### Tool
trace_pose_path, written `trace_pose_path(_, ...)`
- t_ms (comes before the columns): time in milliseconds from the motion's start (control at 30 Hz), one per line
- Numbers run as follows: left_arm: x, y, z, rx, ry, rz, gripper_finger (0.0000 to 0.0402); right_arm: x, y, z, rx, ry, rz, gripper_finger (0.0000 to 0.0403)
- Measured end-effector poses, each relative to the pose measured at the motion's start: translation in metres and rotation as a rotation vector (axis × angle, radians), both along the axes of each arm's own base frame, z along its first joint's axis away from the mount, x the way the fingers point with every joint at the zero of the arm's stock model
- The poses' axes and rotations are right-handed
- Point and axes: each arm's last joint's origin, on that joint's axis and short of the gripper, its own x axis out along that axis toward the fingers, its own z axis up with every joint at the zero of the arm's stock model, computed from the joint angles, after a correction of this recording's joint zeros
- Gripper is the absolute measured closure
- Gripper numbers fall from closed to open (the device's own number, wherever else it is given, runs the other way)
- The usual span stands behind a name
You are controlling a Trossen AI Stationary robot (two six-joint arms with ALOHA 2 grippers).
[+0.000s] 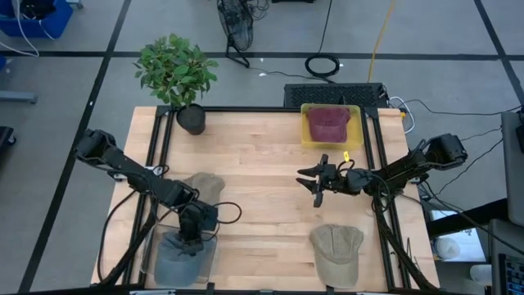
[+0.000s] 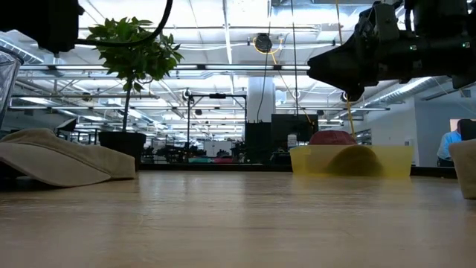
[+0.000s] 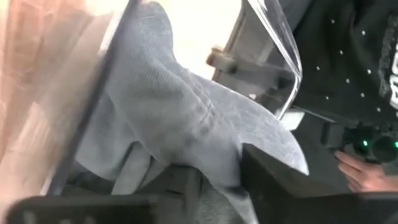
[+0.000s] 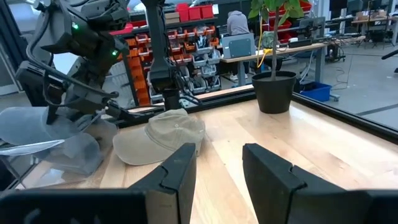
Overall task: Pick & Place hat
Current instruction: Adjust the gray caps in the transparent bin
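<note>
While the left gripper point(image 1: 189, 239) sits directly over the grey hat point(image 1: 182, 257) in the clear bin point(image 1: 147, 256), fingers around the fabric, grip uncertain, the right gripper point(image 1: 315, 182), fingers apart and empty, hovers mid-table, the tan cap point(image 1: 337, 252) nearest it.

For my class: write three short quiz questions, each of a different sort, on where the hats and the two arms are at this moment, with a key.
1. True or false: the maroon hat lies in the yellow bin.
2. How many tan hats lie directly on the table?
3. Which gripper is down on the grey hat in the clear bin? A left gripper B right gripper

Key: 1 true. 2 two: one tan hat near the left arm, another at the front right. 3 A.
</note>
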Motion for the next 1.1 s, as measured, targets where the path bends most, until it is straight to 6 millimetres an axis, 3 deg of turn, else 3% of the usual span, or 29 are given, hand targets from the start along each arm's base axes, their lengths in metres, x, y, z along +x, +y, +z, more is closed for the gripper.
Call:
trace_pose_path(267, 0.001, 0.002, 0.000, -0.002, -0.018, -0.011, 0.0152, 0.000, 0.000, -0.001, -0.002, 0.008, 0.000, 0.0282)
trace_pose_path(467, 0.003, 0.008, 0.002, -0.094, 0.035, -0.026, 0.0118, 0.000, 0.000, -0.001, -0.002, 0.008, 0.000, 0.0282)
trace_pose_path(700, 0.002, 0.010, 0.015, -0.136, 0.020, -0.025, 0.0153, 0.000, 0.000, -0.001, -0.001, 0.007, 0.000, 0.0282)
trace_pose_path(1100, -0.007, 0.016, 0.072, -0.144, -0.098, -0.019, 0.0270, 0.000, 0.000, -0.001, -0.002, 0.009, -0.001, 0.0282)
